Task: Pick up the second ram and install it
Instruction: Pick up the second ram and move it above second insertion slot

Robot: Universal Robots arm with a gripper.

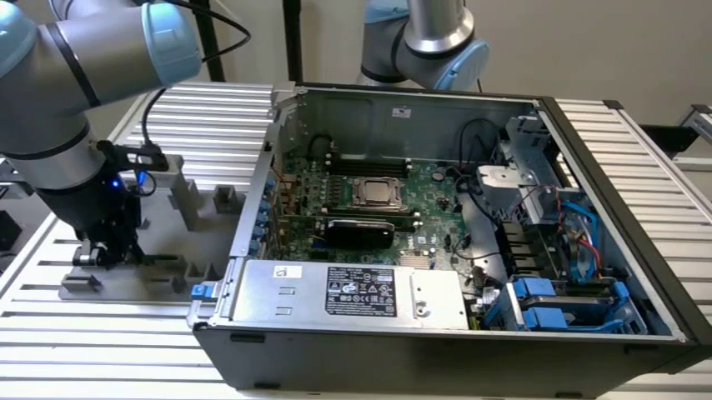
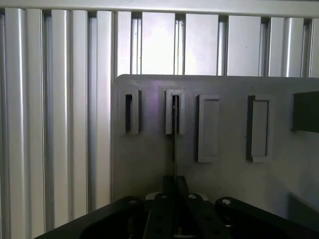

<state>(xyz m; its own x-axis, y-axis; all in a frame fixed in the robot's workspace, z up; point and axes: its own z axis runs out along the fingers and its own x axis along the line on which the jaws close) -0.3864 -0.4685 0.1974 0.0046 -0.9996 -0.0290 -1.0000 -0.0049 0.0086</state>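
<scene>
The arm stood low over the grey tray point(image 1: 178, 223) on the slatted aluminium table point(image 1: 212, 112), at the exterior view's left, with the end effector point(image 1: 106, 252) down among the tray's blocks. In the wrist view the second ram point(image 2: 175, 142) appeared edge-on as a thin dark line. Its far end sat in a slotted grey block point(image 2: 169, 113) of the tray point(image 2: 229, 194), and its near end ran into the end effector point(image 2: 175, 186) — narrow, closed onto the stick. The open computer case point(image 1: 389, 104) lay just beside the tray, its motherboard point(image 1: 434, 196) exposed.
</scene>
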